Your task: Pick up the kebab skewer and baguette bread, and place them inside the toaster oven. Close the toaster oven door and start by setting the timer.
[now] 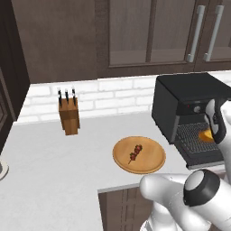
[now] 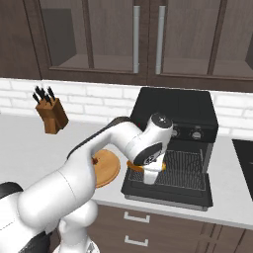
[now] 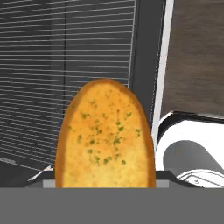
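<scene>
One golden-orange baguette bread sits directly in front of the gripper, rising out from between its fingers, which show as thin dark slivers at either side of the loaf's near end. The gripper is pinching the baguette bread across its width, jaws held apart by the loaf. The bread's long axis runs straight away from the hand, rounded tip farthest out, and its flat herb-flecked face is turned toward the hand camera.

Beyond the loaf lies the wire rack of the toaster oven. In the right base view the hand hangs just above the lowered toaster oven door, at its left front corner, with an orange edge of bread showing beneath the wrist. In the left base view a patch of the bread shows next to the wrist, in front of the rack.

The kebab skewer lies well away from the gripper, off to its left, flat on a round wooden board. It is set at a slant, pointing roughly toward the back wall. Farther left stands a knife block.
</scene>
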Controlling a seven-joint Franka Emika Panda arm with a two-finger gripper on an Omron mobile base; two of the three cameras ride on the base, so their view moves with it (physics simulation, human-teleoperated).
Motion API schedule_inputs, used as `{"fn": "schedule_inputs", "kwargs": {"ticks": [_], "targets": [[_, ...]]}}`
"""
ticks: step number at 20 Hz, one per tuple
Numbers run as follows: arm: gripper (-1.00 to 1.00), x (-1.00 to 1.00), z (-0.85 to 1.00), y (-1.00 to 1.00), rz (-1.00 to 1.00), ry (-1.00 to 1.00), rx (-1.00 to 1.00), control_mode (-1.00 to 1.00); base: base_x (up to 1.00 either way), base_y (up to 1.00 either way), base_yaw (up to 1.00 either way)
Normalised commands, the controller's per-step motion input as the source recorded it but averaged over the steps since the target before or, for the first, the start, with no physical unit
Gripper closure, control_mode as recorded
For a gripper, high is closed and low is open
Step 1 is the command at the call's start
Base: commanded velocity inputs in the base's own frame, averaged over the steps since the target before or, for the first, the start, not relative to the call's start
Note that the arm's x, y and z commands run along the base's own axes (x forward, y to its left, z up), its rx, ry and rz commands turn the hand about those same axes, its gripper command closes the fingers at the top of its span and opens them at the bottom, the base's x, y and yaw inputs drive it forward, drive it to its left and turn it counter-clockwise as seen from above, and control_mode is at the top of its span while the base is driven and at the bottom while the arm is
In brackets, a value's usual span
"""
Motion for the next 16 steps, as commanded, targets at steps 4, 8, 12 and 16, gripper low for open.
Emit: {"fn": "schedule_inputs", "kwargs": {"ticks": [4, 8, 12, 16], "targets": [[1.0, 0.33, 0.0, -0.25, -0.49, -0.09, 0.14, -1.0, 0.0, 0.0, 0.0], [1.0, 0.32, -0.01, -0.44, -0.07, -0.08, 0.02, -1.0, 0.0, 0.0, 0.0], [1.0, 0.05, -0.14, -0.32, 0.07, -0.22, -0.01, -1.0, 0.0, 0.0, 0.0], [1.0, 0.0, -0.18, -0.29, 0.15, -0.22, -0.04, -1.0, 0.0, 0.0, 0.0]]}}
